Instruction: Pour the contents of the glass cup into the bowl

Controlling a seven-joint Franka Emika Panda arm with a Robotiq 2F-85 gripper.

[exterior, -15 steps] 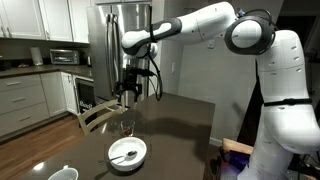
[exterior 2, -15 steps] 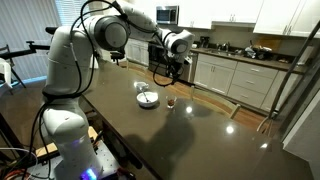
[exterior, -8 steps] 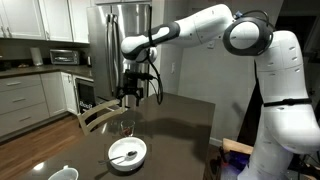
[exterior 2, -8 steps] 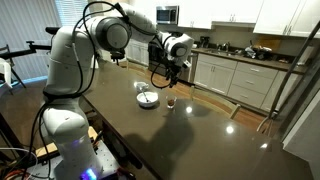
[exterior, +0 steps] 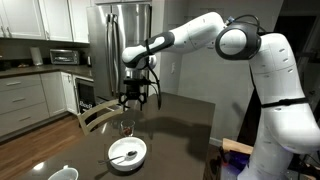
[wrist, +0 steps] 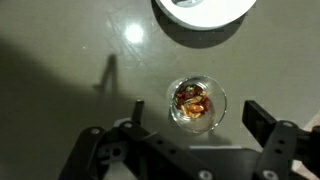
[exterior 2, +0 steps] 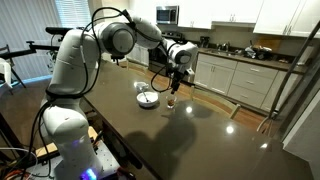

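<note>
The glass cup (wrist: 197, 104) stands upright on the dark table and holds small reddish-brown bits (wrist: 192, 99). It shows in both exterior views (exterior: 127, 128) (exterior 2: 173, 100). The wide white bowl (exterior: 127, 153) (exterior 2: 147, 98) lies close beside it; its rim shows at the top of the wrist view (wrist: 203, 10). A utensil lies in the bowl. My gripper (wrist: 197, 118) is open and hangs just above the glass cup, one finger on each side of it, not touching it. It shows in both exterior views (exterior: 133, 101) (exterior 2: 174, 86).
The dark table (exterior: 180, 130) has a chair back (exterior: 92, 115) at its far edge. A small white cup (exterior: 63, 174) sits near the bowl. Kitchen counters (exterior 2: 240, 62), a fridge (exterior: 110, 50) and a microwave (exterior: 63, 56) stand behind.
The arm has moved toward the glass cup and lowered, so the open gripper now hangs right over it. The cup and bowl have not moved.
</note>
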